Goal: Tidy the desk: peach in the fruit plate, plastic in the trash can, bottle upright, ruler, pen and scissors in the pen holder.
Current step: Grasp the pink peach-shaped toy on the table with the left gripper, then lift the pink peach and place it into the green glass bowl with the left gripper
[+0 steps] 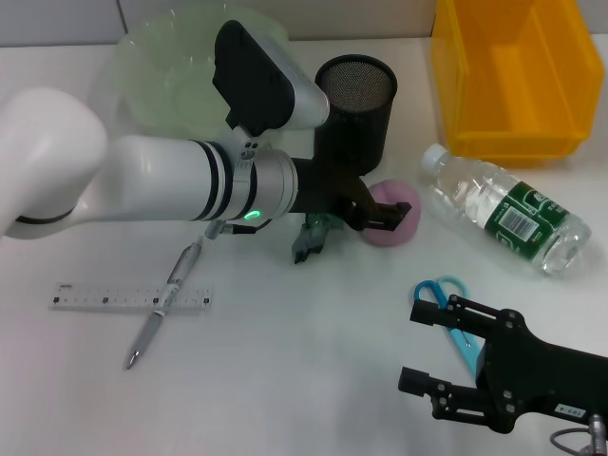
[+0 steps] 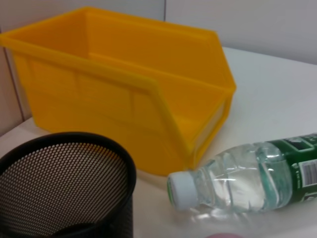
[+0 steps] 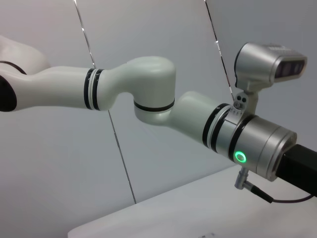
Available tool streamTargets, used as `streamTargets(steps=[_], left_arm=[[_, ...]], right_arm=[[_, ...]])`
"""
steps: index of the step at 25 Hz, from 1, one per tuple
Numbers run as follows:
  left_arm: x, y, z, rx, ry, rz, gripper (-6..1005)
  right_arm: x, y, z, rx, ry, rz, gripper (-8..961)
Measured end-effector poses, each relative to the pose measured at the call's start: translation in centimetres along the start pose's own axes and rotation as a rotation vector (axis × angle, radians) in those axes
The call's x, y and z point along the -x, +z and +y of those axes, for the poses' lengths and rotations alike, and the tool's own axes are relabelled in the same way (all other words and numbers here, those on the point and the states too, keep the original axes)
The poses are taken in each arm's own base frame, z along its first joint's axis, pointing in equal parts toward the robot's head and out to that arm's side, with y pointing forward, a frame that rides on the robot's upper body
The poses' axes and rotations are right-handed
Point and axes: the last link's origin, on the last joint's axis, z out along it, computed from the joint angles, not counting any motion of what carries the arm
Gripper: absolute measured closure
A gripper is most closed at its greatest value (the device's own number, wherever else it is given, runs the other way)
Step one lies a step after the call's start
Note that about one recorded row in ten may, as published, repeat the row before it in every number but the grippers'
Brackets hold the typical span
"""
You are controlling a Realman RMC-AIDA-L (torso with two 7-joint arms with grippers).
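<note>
The pink peach (image 1: 401, 220) lies on the table right of the black mesh pen holder (image 1: 356, 104); my left gripper (image 1: 375, 214) reaches it from the left and overlaps its near side. A crumpled greenish plastic (image 1: 312, 237) sits just under that wrist. Beside the yellow trash can (image 1: 513, 81), the bottle (image 1: 503, 211) lies on its side. The ruler (image 1: 133, 297) and the pen (image 1: 166, 299) cross each other at the front left. My right gripper (image 1: 418, 347) stands open at the front right, partly covering the blue scissors (image 1: 448, 302). The pale green fruit plate (image 1: 176, 71) is at the back left.
In the left wrist view the trash can (image 2: 129, 94), the pen holder's rim (image 2: 69, 163) and the bottle's capped end (image 2: 183, 188) stand close together, with a pink sliver of peach (image 2: 225, 235) at the edge. The right wrist view shows only my left arm (image 3: 148, 94).
</note>
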Motion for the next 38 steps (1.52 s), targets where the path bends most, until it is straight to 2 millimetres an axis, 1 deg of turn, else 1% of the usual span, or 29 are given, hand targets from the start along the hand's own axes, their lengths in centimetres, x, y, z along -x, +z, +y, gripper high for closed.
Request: streamTargets(steps=[4,14,20,31,35,37,38], left_arm=[[0.51,0.3,0.23,-0.01,0.005,-0.014,333],[1.07,0.55,0.67,-0.003,0.022,-0.032,349],[1.06,0.57,0.42,-0.023,0.024,-0.029,358],[1.04,0.55,-0.11,-0.06,0.021,-0.023,565],[0.95,0.53,0.18,-0.044,0.016,-0.021,716],[0.95,0.45,0.63,-0.016,0.011,-0.019,792],[0.97,0.37,0.81,-0.006,0.007,-0.016,803]], right_arm=[[0.03,-0.01,-0.05,-0.004,0.001,-0.003,155],[0.02,0.13,-0.25,-0.006,-0.003,0.005,155],[0.09,0.13,-0.35,-0.011,-0.004,0.002,156],[0.1,0.27,-0.67,-0.019,-0.004,0.011,156],[0.19,0.4,-0.79,-0.017,-0.005,0.012,155],[0.17,0.43,-0.85,-0.019,-0.005,0.014,155],[0.17,0.44,-0.88,-0.02,-0.005,0.015,155]])
